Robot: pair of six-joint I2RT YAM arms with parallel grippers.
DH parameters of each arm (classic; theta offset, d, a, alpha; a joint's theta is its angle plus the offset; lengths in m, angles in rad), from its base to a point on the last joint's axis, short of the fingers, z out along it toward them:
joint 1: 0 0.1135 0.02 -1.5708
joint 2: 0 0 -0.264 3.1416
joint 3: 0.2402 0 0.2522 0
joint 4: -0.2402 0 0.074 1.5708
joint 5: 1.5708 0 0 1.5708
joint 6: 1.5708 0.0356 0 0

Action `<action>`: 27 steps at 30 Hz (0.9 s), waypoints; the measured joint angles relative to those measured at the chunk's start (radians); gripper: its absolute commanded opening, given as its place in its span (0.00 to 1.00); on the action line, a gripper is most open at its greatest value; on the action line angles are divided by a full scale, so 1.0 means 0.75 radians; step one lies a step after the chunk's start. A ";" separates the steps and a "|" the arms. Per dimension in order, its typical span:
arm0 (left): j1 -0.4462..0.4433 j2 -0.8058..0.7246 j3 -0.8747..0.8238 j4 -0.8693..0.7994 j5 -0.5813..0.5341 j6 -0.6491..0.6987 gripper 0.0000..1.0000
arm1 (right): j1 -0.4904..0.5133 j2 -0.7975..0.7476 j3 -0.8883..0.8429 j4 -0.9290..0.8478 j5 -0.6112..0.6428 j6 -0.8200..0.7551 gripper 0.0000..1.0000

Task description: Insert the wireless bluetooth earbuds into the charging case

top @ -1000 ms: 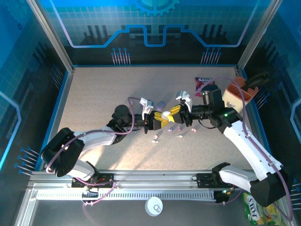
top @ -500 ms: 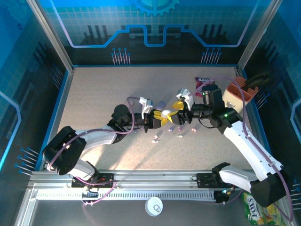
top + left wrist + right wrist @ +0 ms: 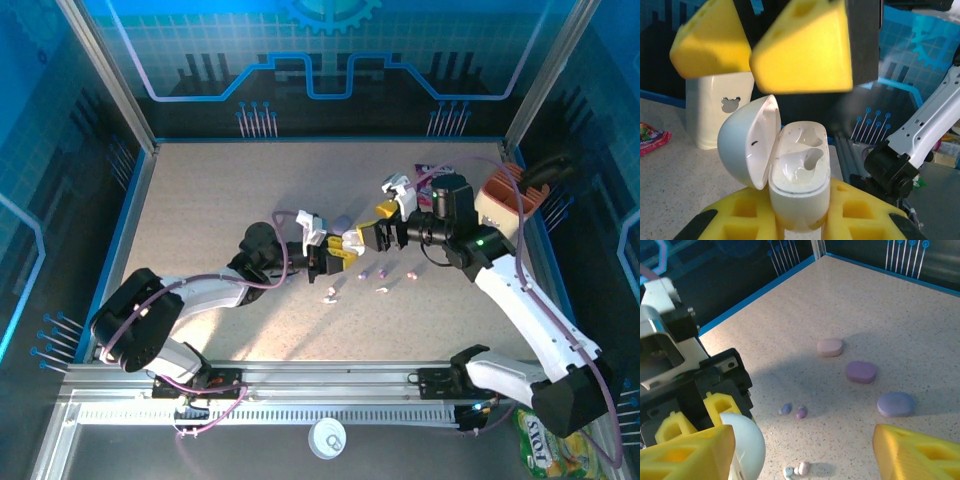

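table: speckled, with loose earbuds on it
right gripper: yellow pads spread wide, just above the case
left gripper: pinching the charging case, which stands upright with its lid open
earbuds: scattered on the table beneath both grippers

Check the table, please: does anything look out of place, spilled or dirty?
Yes. Tiny earbuds lie scattered loose on the table, outside the three closed cases. The open white charging case in the left claw has both wells empty and a dark speck inside its lid.
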 measured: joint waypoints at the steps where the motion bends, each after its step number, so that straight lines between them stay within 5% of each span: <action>1: 0.002 0.000 -0.007 -0.002 -0.006 0.008 0.08 | -0.002 -0.002 0.000 0.011 0.001 0.013 0.77; 16: 0.006 -0.025 -0.114 -0.010 -0.193 0.179 0.10 | -0.165 -0.143 -0.188 -0.091 0.480 0.405 0.77; 27: 0.051 -0.041 -0.191 -0.005 -0.195 0.244 0.09 | -0.096 -0.039 -0.505 -0.100 0.488 0.671 0.76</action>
